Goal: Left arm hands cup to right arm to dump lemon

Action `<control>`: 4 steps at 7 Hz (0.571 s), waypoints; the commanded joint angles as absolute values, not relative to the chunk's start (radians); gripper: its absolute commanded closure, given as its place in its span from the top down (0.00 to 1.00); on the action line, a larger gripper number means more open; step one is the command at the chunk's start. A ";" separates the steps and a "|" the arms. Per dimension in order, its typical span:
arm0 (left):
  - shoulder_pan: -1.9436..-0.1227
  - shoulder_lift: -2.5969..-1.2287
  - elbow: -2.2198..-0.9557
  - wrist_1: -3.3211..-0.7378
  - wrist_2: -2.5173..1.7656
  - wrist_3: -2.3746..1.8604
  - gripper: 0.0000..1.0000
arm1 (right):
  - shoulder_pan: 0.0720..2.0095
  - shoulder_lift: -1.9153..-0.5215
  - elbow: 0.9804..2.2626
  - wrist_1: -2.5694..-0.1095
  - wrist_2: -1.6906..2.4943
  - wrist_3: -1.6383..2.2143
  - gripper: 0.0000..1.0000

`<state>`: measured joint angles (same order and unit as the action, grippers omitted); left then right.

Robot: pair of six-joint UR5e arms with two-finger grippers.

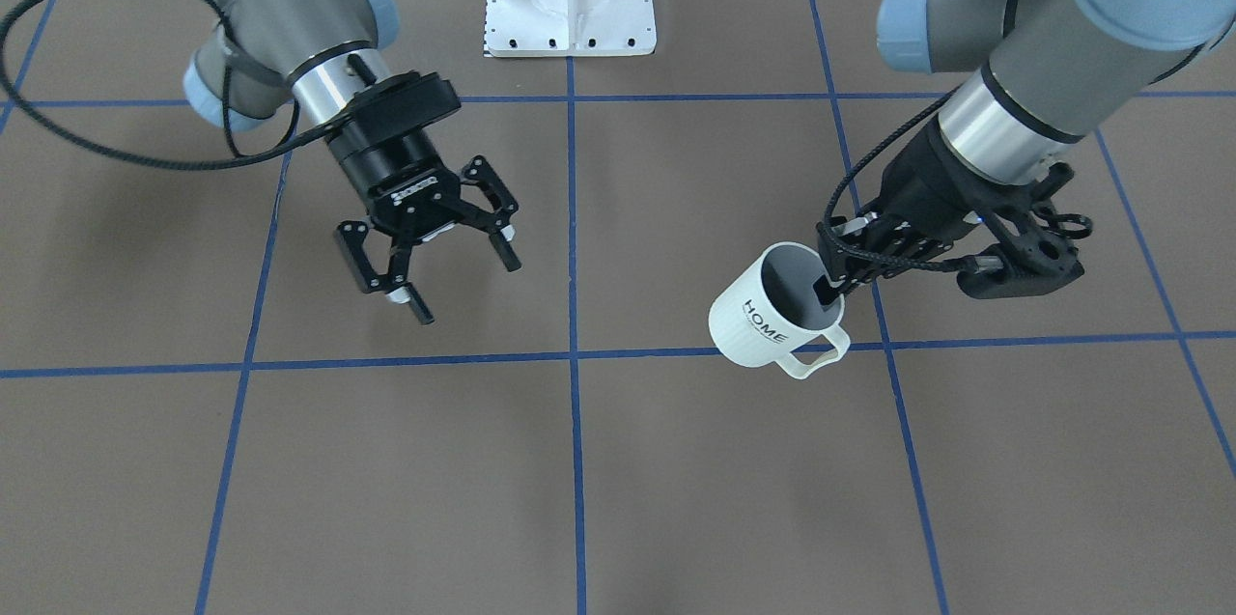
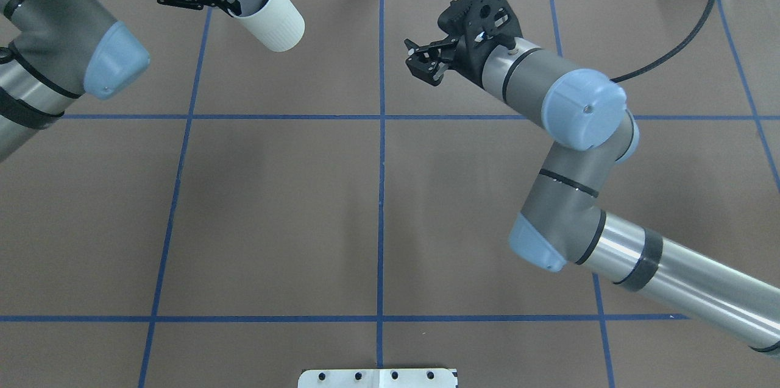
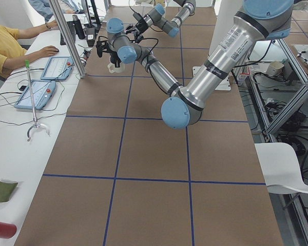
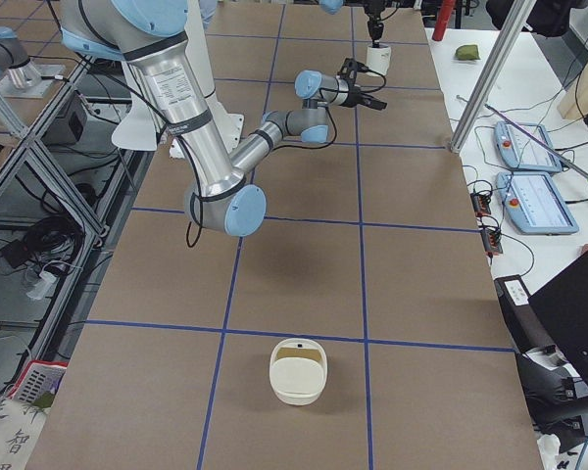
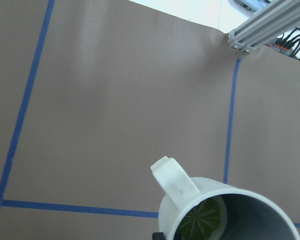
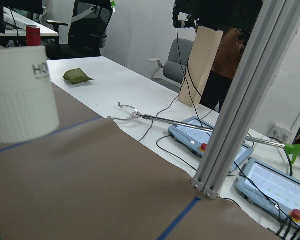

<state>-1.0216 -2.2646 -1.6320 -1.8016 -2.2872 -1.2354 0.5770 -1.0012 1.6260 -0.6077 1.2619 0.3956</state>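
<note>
While the left pincer (image 1: 832, 292) pinches the cup (image 1: 748, 318), the right pincer (image 1: 467, 289) gapes wide.

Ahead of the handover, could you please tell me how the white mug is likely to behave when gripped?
The cup looks like hard ceramic, so it is probably stiff and breakable if dropped. The left pincer pinches only its rim and it hangs tilted, so it may swing. The lemon lying loose inside could roll and shift the weight.

White cup (image 6: 20, 100) at left above brown mat (image 6: 90, 190).
</note>
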 commanded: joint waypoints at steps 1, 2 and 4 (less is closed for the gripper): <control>-0.973 -2.327 -1.628 -1.802 -2.286 -1.348 0.00 | 0.464 -0.937 1.611 -0.575 1.125 0.399 0.96; -0.962 -2.341 -1.628 -1.802 -2.286 -1.373 0.00 | 0.444 -0.937 1.576 -0.519 1.094 0.399 0.96; -0.945 -2.352 -1.635 -1.801 -2.286 -1.397 0.00 | 0.442 -0.937 1.545 -0.494 1.089 0.396 0.96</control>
